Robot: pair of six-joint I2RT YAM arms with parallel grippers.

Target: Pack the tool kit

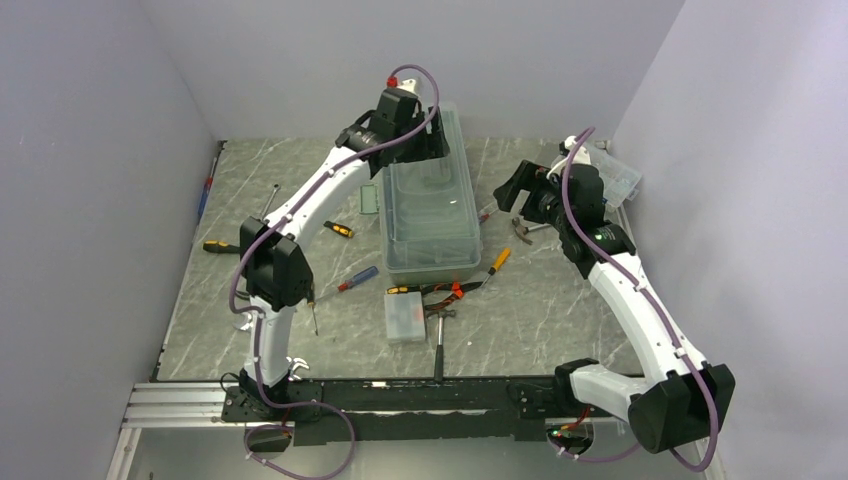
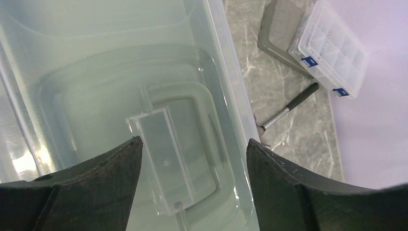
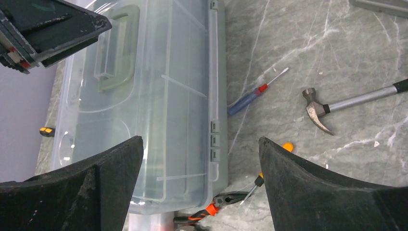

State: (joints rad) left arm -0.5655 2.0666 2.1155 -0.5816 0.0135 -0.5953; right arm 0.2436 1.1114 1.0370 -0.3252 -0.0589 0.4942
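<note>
Left gripper [image 2: 195,144], jaws apart, hangs over the tool kit [image 1: 432,225] lid's handle; right gripper [image 3: 199,144], jaws apart, hovers above its right edge

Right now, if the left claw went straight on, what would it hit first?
Likely the tool kit, its clear lid near the handle; the gap below the left claw is unclear.

Beneath my left gripper [image 2: 193,142] spreads a grey marbled tabletop [image 1: 560,300] veined in white. Plain pale lavender walls [image 1: 90,150] rise beyond it and on both sides. On the near side, an aluminium rail [image 1: 170,405] edges the table. The light is soft and even.
</note>
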